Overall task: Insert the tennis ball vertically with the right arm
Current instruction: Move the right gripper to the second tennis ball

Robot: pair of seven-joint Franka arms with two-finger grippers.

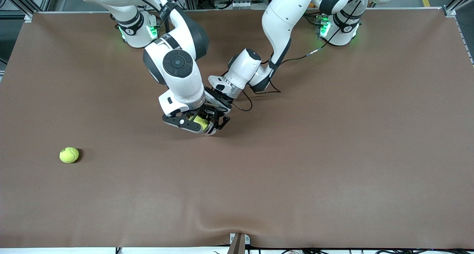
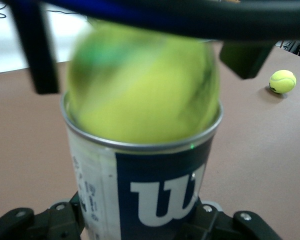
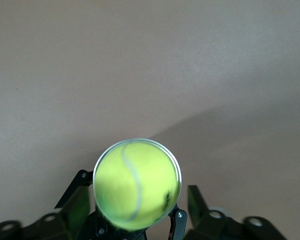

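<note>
One tennis ball (image 2: 142,82) sat in the can (image 2: 140,190) my left tool (image 2: 140,225) gripped; my right tool (image 3: 135,220) stood open over it.

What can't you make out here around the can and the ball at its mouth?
- Front view: the right hand covers the can; only a sliver of the tennis ball shows.
- Left wrist view: the ball is blurred; the can's base is cut off by the bottom edge, so whether it rests on the table is unclear.
- Right wrist view: the ball hides the can's inside; only its rim shows.
</note>
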